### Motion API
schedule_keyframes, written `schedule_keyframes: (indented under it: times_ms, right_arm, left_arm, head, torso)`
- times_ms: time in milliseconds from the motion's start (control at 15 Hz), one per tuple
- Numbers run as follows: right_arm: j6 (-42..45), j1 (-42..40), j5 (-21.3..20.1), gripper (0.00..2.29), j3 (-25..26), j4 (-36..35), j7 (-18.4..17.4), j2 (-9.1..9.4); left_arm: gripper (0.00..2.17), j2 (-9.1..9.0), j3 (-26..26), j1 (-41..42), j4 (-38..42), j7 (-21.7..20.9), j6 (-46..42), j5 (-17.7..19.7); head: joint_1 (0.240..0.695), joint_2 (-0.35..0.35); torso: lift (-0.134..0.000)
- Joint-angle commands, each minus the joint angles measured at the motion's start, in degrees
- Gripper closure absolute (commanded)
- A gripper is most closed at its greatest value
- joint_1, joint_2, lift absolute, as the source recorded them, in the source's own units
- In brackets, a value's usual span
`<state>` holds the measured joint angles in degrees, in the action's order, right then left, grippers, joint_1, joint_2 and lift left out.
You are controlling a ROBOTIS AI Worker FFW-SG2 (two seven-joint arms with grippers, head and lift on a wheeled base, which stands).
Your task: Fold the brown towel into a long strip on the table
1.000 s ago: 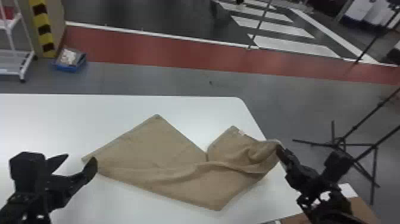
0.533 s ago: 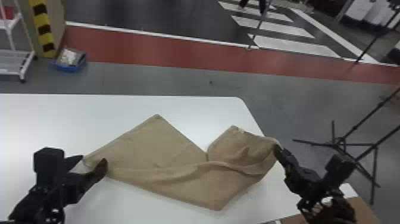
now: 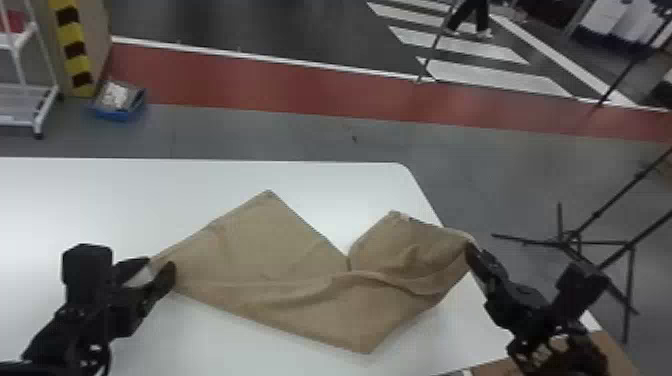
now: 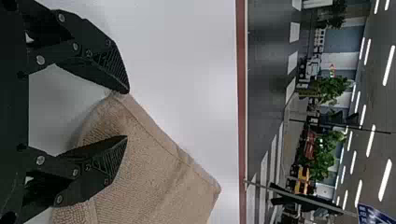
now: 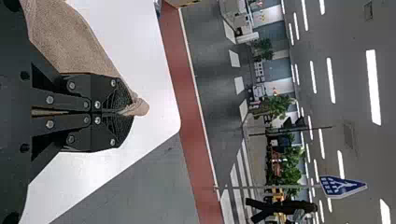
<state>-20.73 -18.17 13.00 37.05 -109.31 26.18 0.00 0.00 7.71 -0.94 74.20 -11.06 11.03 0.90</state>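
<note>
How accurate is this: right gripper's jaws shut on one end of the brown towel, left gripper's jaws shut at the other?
Wrong on the left gripper: its jaws stand open at the brown towel, per the left wrist view. The right gripper is as stated.

The left gripper (image 3: pixel 160 264) is matte black, with tapering fingers (image 4: pixel 99 44) ribbed on their inner faces. Round silvery screws (image 4: pixel 40 60) dot the linkages behind its tips, and a dark plate (image 4: pixel 14 112) with round holes backs them. Beside that gripper sits a boxy black housing (image 3: pixel 87 272). Across from it, the right gripper (image 3: pixel 469 245) is just as black and screw-studded; paler patches (image 3: pixel 547 347) on its arm may be bare metal.
</note>
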Motion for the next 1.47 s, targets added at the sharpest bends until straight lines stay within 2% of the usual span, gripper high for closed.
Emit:
schedule_keyframes:
  times_ms: [0, 67, 267, 333, 400, 533, 733, 1000, 1133, 1200, 1267, 1333, 1400]
  right_arm:
    - [0.5, 0.0, -0.2, 1.68, -0.3, 0.2, -0.1, 0.05]
    - [0.5, 0.2, -0.3, 1.68, -0.5, 0.3, -0.1, 0.05]
    - [0.5, 0.5, -0.3, 1.68, -0.8, 0.8, -0.1, 0.05]
    - [0.5, 0.7, -0.4, 1.68, -1.0, 0.8, -0.1, 0.05]
    - [0.5, 0.9, -0.6, 1.68, -1.1, 0.9, -0.1, 0.05]
    - [0.5, 0.9, -0.5, 1.68, -1.0, 0.9, -0.1, 0.05]
    - [0.5, 0.7, -0.2, 1.68, -0.6, 0.9, 0.0, 0.05]
    - [0.5, 0.7, 0.1, 1.68, -0.1, 0.9, 0.5, 0.05]
    - [0.5, 0.8, 0.1, 1.68, -0.3, 0.9, 0.5, 0.05]
    - [0.5, 0.8, 0.1, 1.68, -0.5, 0.9, 0.5, 0.05]
    - [0.5, 0.9, 0.1, 1.68, -0.6, 0.9, 0.5, 0.05]
    - [0.5, 1.1, 0.0, 1.68, -0.7, 0.9, 0.5, 0.05]
    - [0.5, 1.3, 0.0, 1.68, -0.7, 0.9, 0.5, 0.05]
  left_arm:
    - [1.37, -0.15, -0.3, 0.1, 0.1, 0.9, -0.2, 0.0]
    - [1.48, -0.15, -0.7, 0.5, 0.5, 0.9, -0.3, 0.0]
    - [1.45, -0.15, -0.7, 0.8, 1.1, 0.9, -0.7, -0.1]
    - [0.9, -0.15, -0.7, 1.4, 1.4, 0.9, -2.3, -0.1]
    - [0.55, -0.15, -0.5, 1.5, 1.4, 0.8, -4.6, -0.7]
    - [0.37, -0.15, -0.3, 1.0, 0.9, 1.3, -5.8, -1.6]
    - [0.37, -0.15, 0.6, -1.3, -3.1, 1.2, -5.6, -2.9]
    - [0.4, -0.15, 1.1, -2.9, -6.1, 1.2, -5.6, -2.9]
    - [0.6, -0.15, 0.9, -3.0, -6.2, 1.2, -5.4, -2.8]
    - [0.61, -0.15, 0.9, -2.9, -6.3, 1.1, -5.1, -2.9]
    - [0.7, -0.15, 0.9, -2.9, -6.3, 1.0, -4.7, -3.2]
    - [0.98, -0.15, 0.7, -2.9, -6.3, 1.0, -4.4, -3.1]
    - [1.13, -0.15, 0.4, -2.9, -6.3, 1.0, -4.0, -3.0]
  head:
    - [0.695, -0.35]
    - [0.695, -0.35]
    - [0.695, -0.35]
    - [0.695, -0.35]
    - [0.695, -0.35]
    - [0.695, -0.35]
    - [0.695, -0.35]
    - [0.695, -0.35]
    - [0.695, -0.35]
    - [0.695, -0.35]
    - [0.695, -0.35]
    - [0.695, -0.35]
    - [0.695, -0.35]
  torso:
    - [-0.057]
    - [-0.057]
    - [-0.057]
    - [-0.057]
    - [-0.057]
    - [-0.057]
    - [-0.057]
    - [-0.057]
    - [-0.057]
    - [-0.057]
    - [-0.057]
    - [-0.057]
    - [-0.057]
